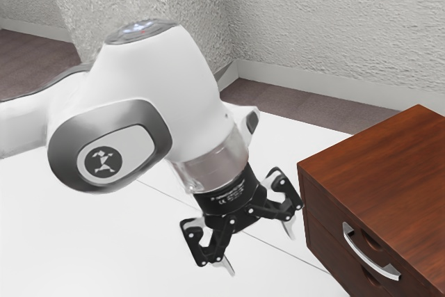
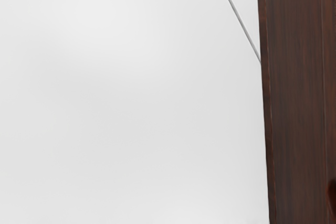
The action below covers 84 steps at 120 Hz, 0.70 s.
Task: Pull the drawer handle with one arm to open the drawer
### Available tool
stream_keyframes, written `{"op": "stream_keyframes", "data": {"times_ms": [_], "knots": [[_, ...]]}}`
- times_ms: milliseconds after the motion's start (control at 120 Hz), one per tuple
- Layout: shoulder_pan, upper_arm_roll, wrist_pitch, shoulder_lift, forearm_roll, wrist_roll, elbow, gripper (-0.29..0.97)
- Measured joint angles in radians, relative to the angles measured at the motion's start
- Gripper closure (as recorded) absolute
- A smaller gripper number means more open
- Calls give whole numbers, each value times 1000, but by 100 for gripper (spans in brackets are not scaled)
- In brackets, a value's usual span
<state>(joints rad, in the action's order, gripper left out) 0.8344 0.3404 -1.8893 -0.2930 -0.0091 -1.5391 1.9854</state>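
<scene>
While the white desk (image 1: 83, 241) spreads out beneath the fingers and far past them on every side, the white arm (image 1: 153, 109) reaches over it from the exterior view's upper left and ends in a black hand just above the fingers. A dark wooden cabinet (image 1: 389, 151) stands on the desk beside the fingers, toward the exterior view's right. In the wrist view one edge of its brown front (image 2: 299, 103) rises from the pale desk (image 2: 131, 103) below the hand.

On the side facing the fingers, the upper drawer (image 1: 327, 199) sits level with the rest of the cabinet's face, so it reads as closed.

The fingers (image 1: 259, 250) are spread wide apart, tips pointing down toward the desk, with nothing between them and nothing touching them.

A curved silver handle (image 1: 368, 252) is on the drawer front, near the fingers but clearly apart from them, about level with the fingertips.

A thin grey seam (image 1: 160, 190) crosses the desk under the fingers and runs on to the cabinet's base (image 2: 239, 19).
</scene>
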Motion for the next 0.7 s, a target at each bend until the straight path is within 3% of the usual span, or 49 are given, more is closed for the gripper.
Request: {"op": "stream_keyframes", "data": {"times_ms": [700], "knots": [[28,-14,-231,137,-12,-91,-23,0]]}}
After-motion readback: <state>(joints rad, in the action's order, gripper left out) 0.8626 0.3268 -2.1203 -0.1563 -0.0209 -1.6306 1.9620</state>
